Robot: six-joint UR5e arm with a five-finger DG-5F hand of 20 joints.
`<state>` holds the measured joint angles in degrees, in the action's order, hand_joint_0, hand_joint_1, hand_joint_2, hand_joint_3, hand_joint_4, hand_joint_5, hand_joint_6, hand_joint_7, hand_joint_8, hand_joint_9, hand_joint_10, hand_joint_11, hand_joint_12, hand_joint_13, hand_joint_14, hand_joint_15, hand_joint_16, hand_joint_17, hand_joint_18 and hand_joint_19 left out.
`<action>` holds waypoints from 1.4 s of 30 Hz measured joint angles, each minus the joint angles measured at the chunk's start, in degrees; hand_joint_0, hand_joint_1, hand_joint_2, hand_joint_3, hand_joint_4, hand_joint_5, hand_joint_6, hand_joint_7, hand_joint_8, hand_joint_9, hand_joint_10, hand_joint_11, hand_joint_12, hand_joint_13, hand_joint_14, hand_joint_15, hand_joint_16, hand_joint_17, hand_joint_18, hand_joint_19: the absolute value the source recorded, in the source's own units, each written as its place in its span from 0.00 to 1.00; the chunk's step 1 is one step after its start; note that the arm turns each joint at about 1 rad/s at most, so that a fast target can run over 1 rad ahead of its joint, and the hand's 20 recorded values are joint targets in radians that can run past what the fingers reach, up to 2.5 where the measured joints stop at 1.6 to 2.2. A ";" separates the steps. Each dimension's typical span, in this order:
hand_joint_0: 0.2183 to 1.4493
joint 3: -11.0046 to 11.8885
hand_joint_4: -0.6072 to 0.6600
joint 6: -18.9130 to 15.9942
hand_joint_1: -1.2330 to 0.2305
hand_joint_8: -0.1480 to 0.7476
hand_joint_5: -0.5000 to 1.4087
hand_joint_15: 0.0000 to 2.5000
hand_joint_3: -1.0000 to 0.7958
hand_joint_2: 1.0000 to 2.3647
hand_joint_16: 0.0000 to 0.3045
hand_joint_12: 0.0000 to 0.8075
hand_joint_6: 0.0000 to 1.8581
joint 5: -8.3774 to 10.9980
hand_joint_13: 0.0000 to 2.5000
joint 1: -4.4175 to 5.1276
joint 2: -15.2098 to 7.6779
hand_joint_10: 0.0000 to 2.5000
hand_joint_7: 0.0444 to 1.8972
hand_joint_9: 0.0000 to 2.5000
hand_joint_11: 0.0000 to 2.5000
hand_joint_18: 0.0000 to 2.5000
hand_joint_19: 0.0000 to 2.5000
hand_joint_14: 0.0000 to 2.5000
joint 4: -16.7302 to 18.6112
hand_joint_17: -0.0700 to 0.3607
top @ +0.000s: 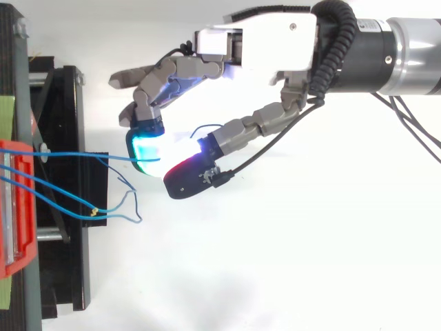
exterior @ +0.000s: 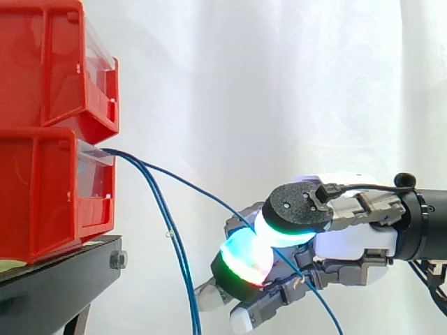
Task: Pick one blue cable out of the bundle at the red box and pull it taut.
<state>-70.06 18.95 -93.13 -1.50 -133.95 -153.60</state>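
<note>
1. Two red bins are stacked at the left of the side view, the lower bin (exterior: pixel 49 195) resting on a black stand (exterior: pixel 63 269), with a white curtain (exterior: pixel 244 84) behind.
2. A bundle of thin blue cables leaves the front of the lower bin.
3. The hand (exterior: pixel 353 243) reaches in from the right, level with the stand and well apart from the bins.
4. Its thumb and one finger are curled toward each other, and their glowing pads (exterior: pixel 244 255) meet on one cable (top: pixel 76 154), pinching it.
5. The remaining fingers are bent loosely below and hold nothing.
6. The pinched cable runs from the bin to the pads in a nearly straight line, with a slight bow in the side view.
7. Past the pads, its free end hangs down toward the lower right.
8. The other cables (exterior: pixel 183 272) droop slack from the bin, between the stand and the hand, and do not touch the hand.
9. In the top view their ends curl loosely just beside the stand.
</note>
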 measured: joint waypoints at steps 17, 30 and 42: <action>0.35 0.00 0.61 0.04 0.22 0.53 0.19 0.00 0.56 0.02 0.19 0.45 0.42 0.08 0.11 -0.01 -0.03 0.00 0.45 0.28 0.12 0.19 0.06 0.00 -0.04 0.46; 0.35 0.00 0.61 0.04 0.22 0.53 0.19 0.00 0.57 0.02 0.19 0.46 0.42 0.08 0.12 0.00 -0.01 0.00 0.44 0.29 0.12 0.19 0.07 0.00 -0.04 0.46; 0.35 0.00 0.61 0.04 0.23 0.53 0.19 0.00 0.57 0.02 0.19 0.46 0.42 0.10 0.12 0.00 0.00 0.00 0.44 0.29 0.12 0.19 0.06 0.00 -0.04 0.47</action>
<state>-70.06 18.98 -93.03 -1.50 -133.95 -153.63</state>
